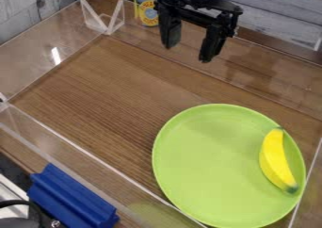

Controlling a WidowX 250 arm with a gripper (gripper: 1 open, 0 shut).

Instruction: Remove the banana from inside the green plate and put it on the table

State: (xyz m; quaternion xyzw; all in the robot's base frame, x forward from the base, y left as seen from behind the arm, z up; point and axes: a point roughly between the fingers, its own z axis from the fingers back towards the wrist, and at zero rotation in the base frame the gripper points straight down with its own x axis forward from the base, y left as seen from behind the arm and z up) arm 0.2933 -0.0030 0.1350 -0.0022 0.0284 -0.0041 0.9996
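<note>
Surface (113, 90) first: you have a brown wood-grain top filling most of the view, with clear acrylic walls (56, 142) standing along its edges. Your green plate (208, 166) lies flat at the near right of the surface, its right side just short of the picture edge. Your arm comes down at the far side, and its black pincer (190, 40) points straight down above bare wood, well apart from the plate. You can see its two fingers (169, 32) standing wide apart, with nothing between them and nothing touching them. At the near left corner, outside the wall, you have a blue block-like thing (70, 202) whose nature you cannot tell from here. Behind the arm, at the far wall, stands a can with a yellow label (149, 8), partly hidden by the arm. Your banana (280, 159) lies inside the plate, close to the plate's right rim, lengthwise from far to near, its curve bowing toward the plate's middle and a dark tip at its near end. It rests on the plate only, not on the wood
</note>
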